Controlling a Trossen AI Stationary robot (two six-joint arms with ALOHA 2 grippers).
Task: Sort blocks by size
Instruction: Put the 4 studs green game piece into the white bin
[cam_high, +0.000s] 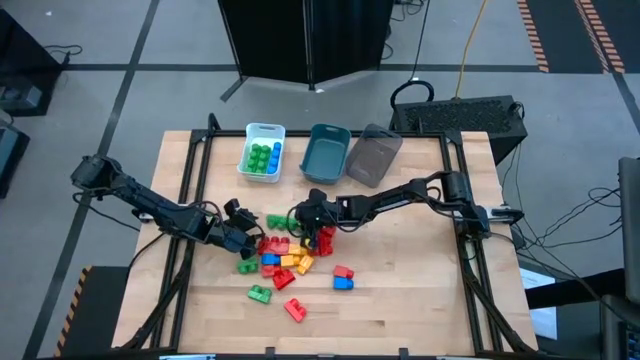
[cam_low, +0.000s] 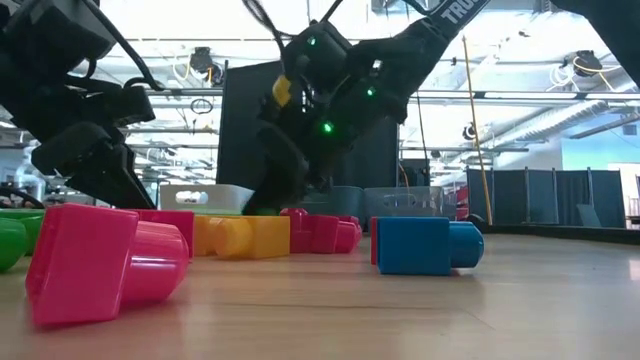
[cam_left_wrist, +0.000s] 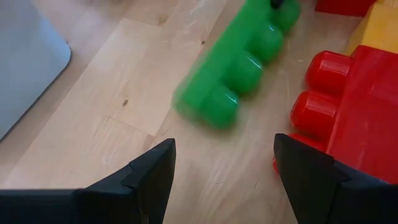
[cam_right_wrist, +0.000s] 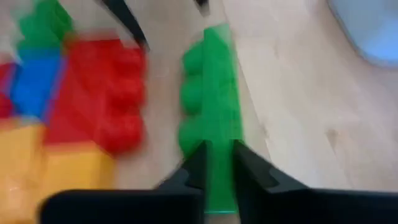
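Note:
A long green block (cam_right_wrist: 208, 93) is held just above the table at the far edge of a pile of red, yellow, blue and orange blocks (cam_high: 288, 255). My right gripper (cam_right_wrist: 217, 150) is shut on its end, reaching in from the table's right (cam_high: 300, 218). My left gripper (cam_left_wrist: 224, 149) stands open just left of the pile (cam_high: 238, 235), pointing down at a slant toward the same green block (cam_left_wrist: 239, 68), with nothing between its fingers. A red block (cam_left_wrist: 348, 106) lies beside it. My right gripper pinches the green block's near end (cam_right_wrist: 219, 163) between its two fingers. The fingers slant down from the table's right side and lie along the block. The block stretches away from the fingers, and its underside is clear of the table.
At the table's far edge stand a white bin (cam_high: 264, 152) holding green and blue blocks, a teal bin (cam_high: 326, 152) and a grey bin (cam_high: 372, 155). Loose blocks lie nearer: a green one (cam_high: 260, 293), a red one (cam_high: 294, 309), a red-and-blue pair (cam_high: 343, 278).

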